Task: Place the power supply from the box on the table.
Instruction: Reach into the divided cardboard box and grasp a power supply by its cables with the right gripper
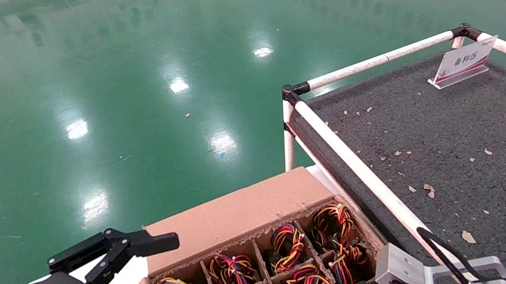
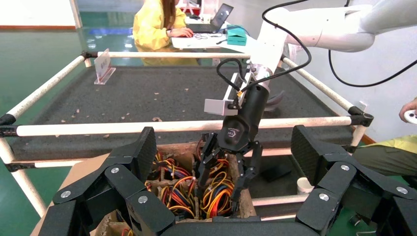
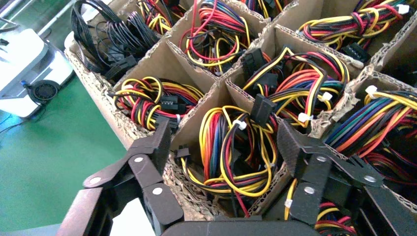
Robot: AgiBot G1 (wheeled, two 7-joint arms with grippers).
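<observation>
The box (image 1: 238,209) is a brown carton whose grid cells mostly hold bundles of red, yellow and black wires. My right gripper (image 3: 225,142) is open, low in the second cell from the right in the box's near row, one finger on each side of a wire bundle (image 3: 236,147). Of the power supply only these wires show; its grey case is hidden beneath them. The left wrist view shows the right gripper (image 2: 217,193) dipped into that cell. My left gripper (image 1: 118,247) hangs open and empty to the left of the box. The table (image 1: 457,131) lies to the right.
A white pipe rail (image 1: 362,170) with black joints runs between box and table. A small white sign (image 1: 464,61) stands at the table's far side. Green floor surrounds everything. A person in yellow (image 2: 157,24) sits beyond the table. One cell holds black cables (image 3: 105,37).
</observation>
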